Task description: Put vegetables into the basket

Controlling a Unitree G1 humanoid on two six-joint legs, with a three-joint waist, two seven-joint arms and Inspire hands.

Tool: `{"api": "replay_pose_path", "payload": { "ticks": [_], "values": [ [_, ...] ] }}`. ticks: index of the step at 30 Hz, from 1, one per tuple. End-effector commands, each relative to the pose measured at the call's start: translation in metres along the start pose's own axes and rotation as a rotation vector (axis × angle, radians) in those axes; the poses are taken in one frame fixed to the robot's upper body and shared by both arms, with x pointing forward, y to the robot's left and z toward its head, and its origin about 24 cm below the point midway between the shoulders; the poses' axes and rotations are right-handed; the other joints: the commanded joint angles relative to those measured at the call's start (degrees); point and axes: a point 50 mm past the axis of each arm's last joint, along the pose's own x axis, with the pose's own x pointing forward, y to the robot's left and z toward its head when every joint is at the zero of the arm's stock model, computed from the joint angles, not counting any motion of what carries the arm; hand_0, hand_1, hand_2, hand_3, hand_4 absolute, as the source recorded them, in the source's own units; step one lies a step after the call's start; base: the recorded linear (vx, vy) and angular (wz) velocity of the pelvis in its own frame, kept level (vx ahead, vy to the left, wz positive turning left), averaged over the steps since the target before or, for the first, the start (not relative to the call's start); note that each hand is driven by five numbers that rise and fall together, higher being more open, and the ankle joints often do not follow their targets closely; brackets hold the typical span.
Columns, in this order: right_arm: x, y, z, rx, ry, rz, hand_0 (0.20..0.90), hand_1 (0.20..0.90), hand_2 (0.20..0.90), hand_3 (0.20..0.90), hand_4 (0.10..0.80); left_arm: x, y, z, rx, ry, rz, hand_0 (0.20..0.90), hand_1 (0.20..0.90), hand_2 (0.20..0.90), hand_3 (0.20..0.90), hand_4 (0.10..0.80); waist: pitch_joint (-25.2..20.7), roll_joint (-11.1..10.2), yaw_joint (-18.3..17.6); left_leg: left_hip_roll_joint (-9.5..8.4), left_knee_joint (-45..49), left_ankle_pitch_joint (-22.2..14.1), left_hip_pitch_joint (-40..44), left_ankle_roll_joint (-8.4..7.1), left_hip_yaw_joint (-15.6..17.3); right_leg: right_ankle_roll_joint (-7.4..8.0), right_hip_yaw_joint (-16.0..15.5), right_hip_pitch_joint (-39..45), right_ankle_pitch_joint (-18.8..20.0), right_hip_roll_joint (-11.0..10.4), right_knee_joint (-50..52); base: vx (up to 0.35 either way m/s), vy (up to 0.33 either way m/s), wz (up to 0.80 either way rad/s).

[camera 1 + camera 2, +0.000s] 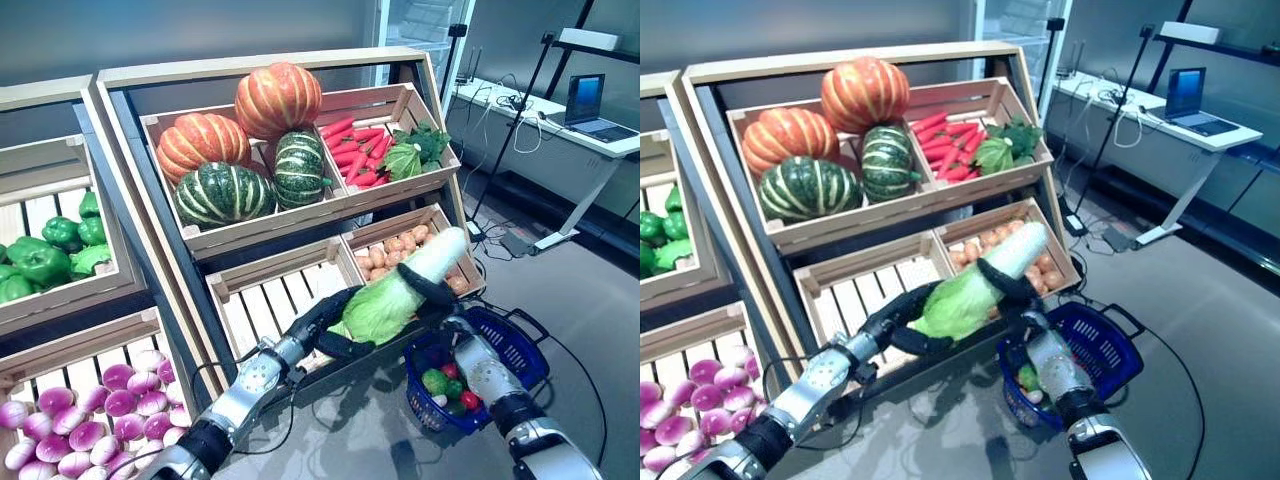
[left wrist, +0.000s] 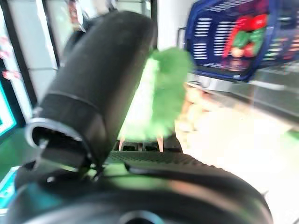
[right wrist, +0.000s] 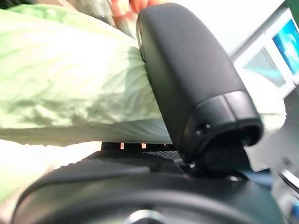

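A long napa cabbage (image 1: 395,290) with a white stalk and a green leafy end is held in the air in front of the lower shelf crates. My left hand (image 1: 330,322) is curled round its leafy end. My right hand (image 1: 432,290) grips the stalk part; its thumb (image 3: 187,79) presses on the pale leaves (image 3: 60,88). The blue basket (image 1: 515,345) stands on the floor below and right of the cabbage. It holds a few small green and red vegetables (image 1: 445,385). The left wrist view shows the cabbage (image 2: 159,98) past the thumb (image 2: 98,79), with the basket (image 2: 224,37) beyond.
The slanted wooden shelf holds crates of pumpkins (image 1: 240,150), carrots (image 1: 355,150), potatoes (image 1: 395,250) and one slatted crate (image 1: 270,295) without produce. Further left are green peppers (image 1: 50,255) and purple onions (image 1: 90,415). A desk with a laptop (image 1: 590,105) stands at back right.
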Motion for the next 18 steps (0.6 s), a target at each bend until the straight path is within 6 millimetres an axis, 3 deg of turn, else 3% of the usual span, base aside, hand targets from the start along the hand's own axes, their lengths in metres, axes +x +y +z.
{"api": "replay_pose_path", "payload": {
  "ticks": [1, 3, 7, 11, 14, 18],
  "values": [
    [0.002, -0.001, 0.097, -0.059, -0.373, -0.012, 0.3, 0.3, 0.3, 0.3, 0.4, 0.004, 0.038, 0.005, 0.002, -0.035, 0.197, 0.9, 0.9, 0.9, 0.9, 0.8, -1.8, -1.0, -0.2, -2.28, 0.1, -6.4, 0.9, 3.76, 1.5, -1.68, 1.9, 2.3, -3.6, -0.7, 0.1, 0.007, -0.012, -0.13],
    [-0.006, -0.019, 0.105, -0.049, -0.389, -0.081, 0.3, 0.3, 0.3, 0.3, 0.4, -0.002, 0.047, -0.012, 0.004, 0.038, 0.267, 0.9, 0.9, 0.9, 0.9, 0.8, -1.8, -1.0, -0.6, -2.25, 0.1, -6.4, 1.1, 3.7, 2.1, -1.63, 2.3, 2.3, -3.5, -0.6, 0.1, 0.011, -0.017, -0.16],
    [-0.017, -0.041, 0.121, -0.031, -0.441, -0.185, 0.3, 0.3, 0.3, 0.3, 0.4, -0.01, 0.059, -0.027, 0.045, 0.117, 0.338, 0.9, 0.9, 0.9, 0.9, 0.8, -1.6, -0.9, -1.2, -2.26, 0.1, -6.3, 1.1, 3.63, 2.7, -1.54, 2.6, 2.2, -3.4, -0.5, 0.1, 0.001, -0.023, -0.11],
    [-0.025, -0.053, 0.136, -0.038, -0.495, -0.278, 0.3, 0.3, 0.3, 0.3, 0.4, -0.011, 0.077, -0.025, 0.095, 0.144, 0.408, 0.9, 0.9, 0.9, 0.9, 0.8, -0.5, -0.7, -1.8, -2.14, 1.5, -6.4, 0.6, 3.63, 3.5, -1.66, 3.0, 1.6, -3.8, -0.8, 1.5, -0.013, -0.007, -0.01],
    [-0.026, -0.055, 0.149, -0.007, -0.548, -0.324, 0.3, 0.3, 0.3, 0.3, 0.4, -0.005, 0.094, -0.005, 0.138, 0.09, 0.468, 0.9, 0.9, 0.9, 0.9, 0.8, 2.7, -0.6, -2.1, -1.17, 11.2, -9.2, -4.8, 3.45, 3.4, -2.25, 3.7, -3.4, -6.5, -1.8, 9.5, -0.168, -0.039, -0.13],
    [-0.029, -0.051, 0.181, -0.003, -0.651, -0.364, 0.3, 0.3, 0.3, 0.3, 0.4, 0.012, 0.115, 0.048, 0.209, -0.09, 0.531, 0.9, 0.9, 0.9, 0.9, 0.8, 10.8, -0.2, -2.3, 1.7, 30.4, -15.6, -17.9, 3.91, 2.1, -3.6, 4.1, -15.0, -11.2, -4.1, 25.4, -0.352, -0.071, 0.02]
  ]
}}
